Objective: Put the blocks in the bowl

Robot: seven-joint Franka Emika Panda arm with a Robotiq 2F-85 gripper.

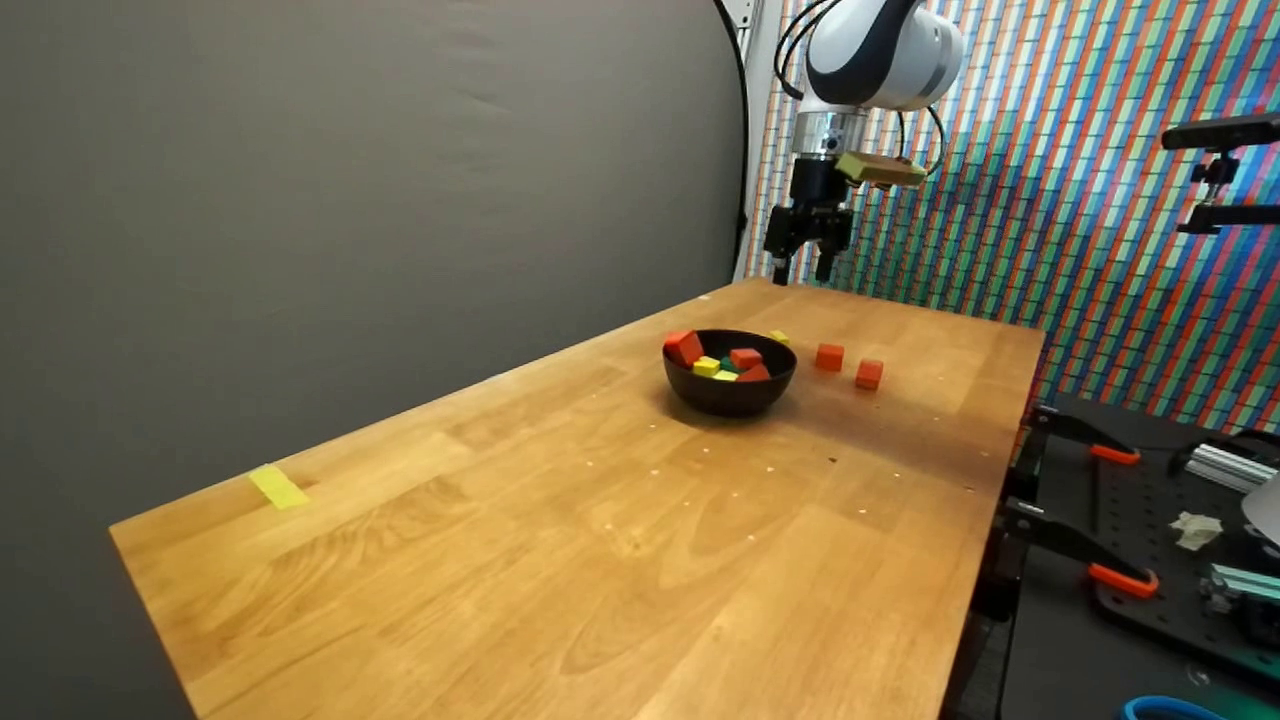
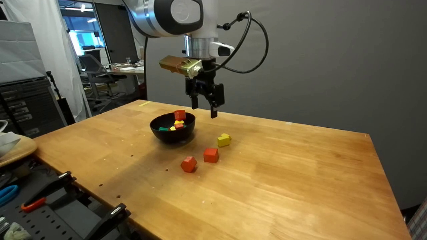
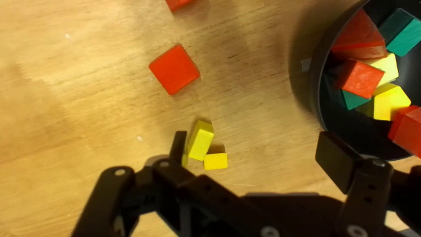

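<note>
Black pincer [image 2: 204, 111] hangs empty above the desk [image 2: 300, 186], spread wide, near the bowl [image 2: 170, 136] of blocks [image 2: 180, 115], toward the edge along the grey backdrop [image 2: 317, 66].

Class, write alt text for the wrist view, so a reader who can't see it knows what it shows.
A black bowl, cut off at upper right, holds red, yellow and green blocks. On the wooden table to its left lie yellow blocks and two red blocks, one cut off at the top. An open, empty pincer spans the bottom.
</note>
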